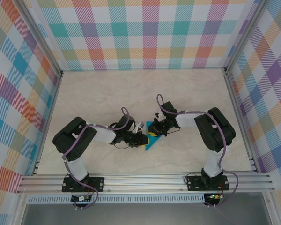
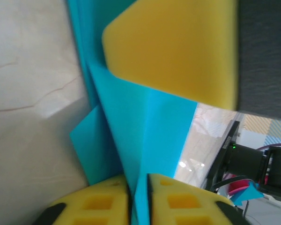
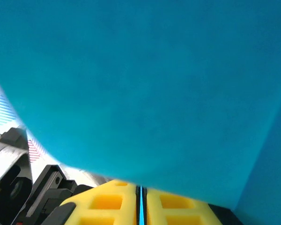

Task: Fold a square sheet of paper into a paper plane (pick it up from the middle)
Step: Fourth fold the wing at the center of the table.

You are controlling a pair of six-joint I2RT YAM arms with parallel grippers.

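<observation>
The paper plane (image 1: 151,138), already a creased teal dart, hangs just above the bench (image 1: 107,93) between both arms, the left pincer (image 2: 138,194) and right pincer (image 3: 140,199) each nipped onto its fold, so probably only final shaping and release remain.

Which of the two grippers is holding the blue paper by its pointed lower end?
The left gripper holds the paper plane near its lower tip; the right gripper is clamped on its upper, wider part.

Matt teal paper plane (image 2: 145,140), seemingly foam-like yellow pads (image 2: 178,51), marbled table (image 1: 107,93).
</observation>
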